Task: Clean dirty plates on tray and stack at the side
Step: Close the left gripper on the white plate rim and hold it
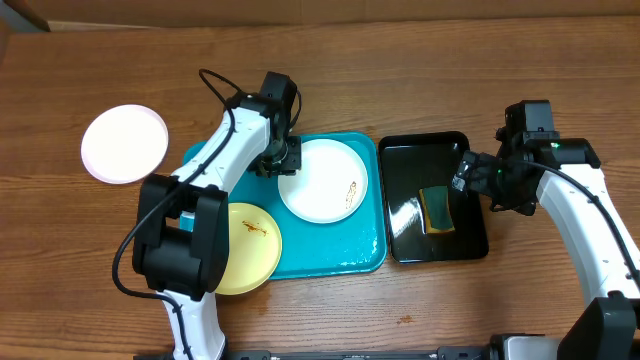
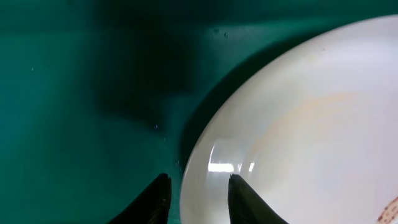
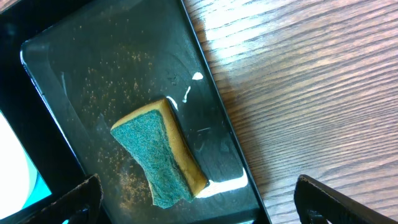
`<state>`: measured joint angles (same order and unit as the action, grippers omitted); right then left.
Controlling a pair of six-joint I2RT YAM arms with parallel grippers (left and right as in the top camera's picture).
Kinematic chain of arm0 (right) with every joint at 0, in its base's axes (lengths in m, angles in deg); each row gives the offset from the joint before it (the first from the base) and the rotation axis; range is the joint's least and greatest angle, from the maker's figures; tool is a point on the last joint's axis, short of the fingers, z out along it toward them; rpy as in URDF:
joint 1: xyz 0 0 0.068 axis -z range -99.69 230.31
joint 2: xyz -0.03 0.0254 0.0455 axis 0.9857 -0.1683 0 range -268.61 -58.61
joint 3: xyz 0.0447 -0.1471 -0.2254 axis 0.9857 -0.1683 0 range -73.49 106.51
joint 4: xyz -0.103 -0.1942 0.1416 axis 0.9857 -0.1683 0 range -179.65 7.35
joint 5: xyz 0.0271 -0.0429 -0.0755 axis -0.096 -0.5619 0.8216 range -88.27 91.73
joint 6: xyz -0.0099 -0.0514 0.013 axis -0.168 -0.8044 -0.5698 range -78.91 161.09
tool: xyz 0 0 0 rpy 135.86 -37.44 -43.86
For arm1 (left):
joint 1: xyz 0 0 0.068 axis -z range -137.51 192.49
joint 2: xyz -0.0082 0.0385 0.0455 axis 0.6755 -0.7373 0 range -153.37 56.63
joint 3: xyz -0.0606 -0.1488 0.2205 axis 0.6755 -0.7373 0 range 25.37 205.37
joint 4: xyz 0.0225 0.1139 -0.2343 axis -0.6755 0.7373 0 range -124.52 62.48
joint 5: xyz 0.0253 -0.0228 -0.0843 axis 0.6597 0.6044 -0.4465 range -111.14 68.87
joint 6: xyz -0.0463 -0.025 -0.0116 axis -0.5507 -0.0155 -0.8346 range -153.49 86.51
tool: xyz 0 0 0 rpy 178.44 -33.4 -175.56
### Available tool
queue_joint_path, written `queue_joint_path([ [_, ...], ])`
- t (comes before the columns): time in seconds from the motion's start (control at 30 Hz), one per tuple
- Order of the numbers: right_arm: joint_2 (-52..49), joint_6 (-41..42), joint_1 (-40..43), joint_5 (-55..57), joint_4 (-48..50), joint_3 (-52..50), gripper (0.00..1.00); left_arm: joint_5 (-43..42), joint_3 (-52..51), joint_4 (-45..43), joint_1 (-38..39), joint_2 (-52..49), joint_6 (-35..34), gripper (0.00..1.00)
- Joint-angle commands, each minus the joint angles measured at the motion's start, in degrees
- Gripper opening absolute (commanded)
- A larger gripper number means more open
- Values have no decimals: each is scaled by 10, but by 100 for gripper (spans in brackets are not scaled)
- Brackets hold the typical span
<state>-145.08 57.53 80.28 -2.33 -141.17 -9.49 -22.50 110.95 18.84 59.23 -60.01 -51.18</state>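
From my station the white plate point(image 1: 325, 180) lies in the right half of the turquoise tray point(image 1: 340, 255), and its left rim sits right at the left tool point(image 2: 196, 200). In the left wrist view the rim runs up between the two fingertips point(image 2: 244, 200), one over the plate and the other over bare tray. The fingers are slightly spread with a gap showing; I can't tell whether either one touches the rim. The left arm crosses the tray's left side, its wrist bent down near the tray's far edge. Its lower links cover part of the pale yellow plate point(image 1: 250, 240) at the tray's near-left corner. A third plate point(image 1: 125, 143) rests on the tabletop point(image 1: 60, 280), well left of the tray. Just right of the tray is a black tray point(image 1: 405, 160) holding a sponge point(image 3: 163, 152). The right tool point(image 3: 199, 205) hangs over it, fingers spread wide and holding nothing.
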Motion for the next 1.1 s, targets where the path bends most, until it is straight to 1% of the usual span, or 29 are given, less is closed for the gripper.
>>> queue_joint_path([
  [0.0,-3,-2,2,3,1,-3,100,15,-34,-45,-2,16,-7,33],
  [0.1,-3,-2,2,3,1,-3,100,18,-54,-91,-2,16,-7,34],
  [0.17,-3,-2,2,3,1,-3,100,18,-62,-102,-2,16,-7,33],
  [0.23,-3,-2,2,3,1,-3,100,18,-67,-100,-2,16,-7,27],
  [0.27,-3,-2,2,3,1,-3,100,18,-68,-94,-2,16,-7,22],
  [0.4,-3,-2,2,3,1,-3,100,18,-68,-61,-2,16,-7,10],
  [0.53,-3,-2,2,3,1,-3,100,9,-68,-16,-2,16,-8,8],
  [0.6,-3,-2,2,3,1,-3,100,-9,-68,5,-3,16,-28,8],
  [0.67,-3,-2,2,3,1,-3,100,-31,-68,19,-3,16,-35,14],
  [0.7,-3,-2,2,3,1,-3,100,-44,-68,24,-3,16,-35,20],
  [0.73,-3,-2,2,3,1,-3,100,-56,-68,25,-3,16,-35,33],
  [0.8,-3,-2,2,3,1,-3,100,-57,-64,21,-3,16,-30,36],
  [0.9,-3,-2,2,3,1,-3,100,-50,-50,14,-4,16,-7,35],
  [0.97,-3,-2,2,3,1,-3,100,-33,-43,7,-5,16,-5,30],
  [1.0,-3,-2,2,3,1,-3,100,-28,-43,2,-5,16,-5,25],
  [1.07,-3,-2,2,3,1,-3,100,-25,-43,-3,-5,16,-5,22],
])
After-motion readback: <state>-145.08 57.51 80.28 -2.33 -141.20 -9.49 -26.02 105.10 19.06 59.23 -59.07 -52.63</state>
